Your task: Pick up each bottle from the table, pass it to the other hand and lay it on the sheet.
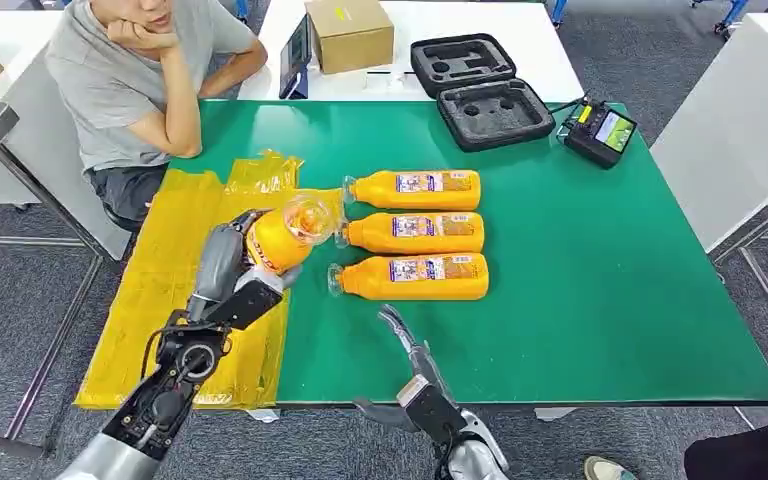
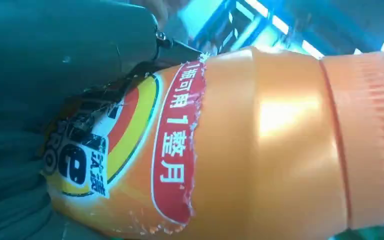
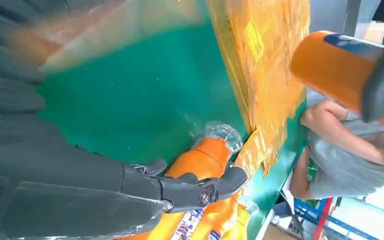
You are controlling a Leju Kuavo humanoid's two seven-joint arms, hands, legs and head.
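Note:
My left hand (image 1: pixel 228 272) grips an orange bottle (image 1: pixel 287 234) with a clear cap, held above the edge of the yellow sheet (image 1: pixel 175 290). Close up in the left wrist view, that bottle (image 2: pixel 240 150) shows its torn red and yellow label. Three more orange bottles (image 1: pixel 415 189) (image 1: pixel 412 232) (image 1: pixel 412 276) lie side by side on the green table (image 1: pixel 600 290), caps toward the sheet. My right hand (image 1: pixel 407 345) hovers near the table's front edge, fingers apart, holding nothing. In the right wrist view its fingers (image 3: pixel 190 187) stand in front of a lying bottle (image 3: pixel 207 155), and the held bottle (image 3: pixel 347 70) shows beyond.
A person (image 1: pixel 135 80) sits at the table's far left corner, leaning on an elbow. A black foam case (image 1: pixel 480 88), a cardboard box (image 1: pixel 350 33) and a small device (image 1: pixel 600 130) stand at the back. The right part of the green table holds nothing but the small device at its far corner.

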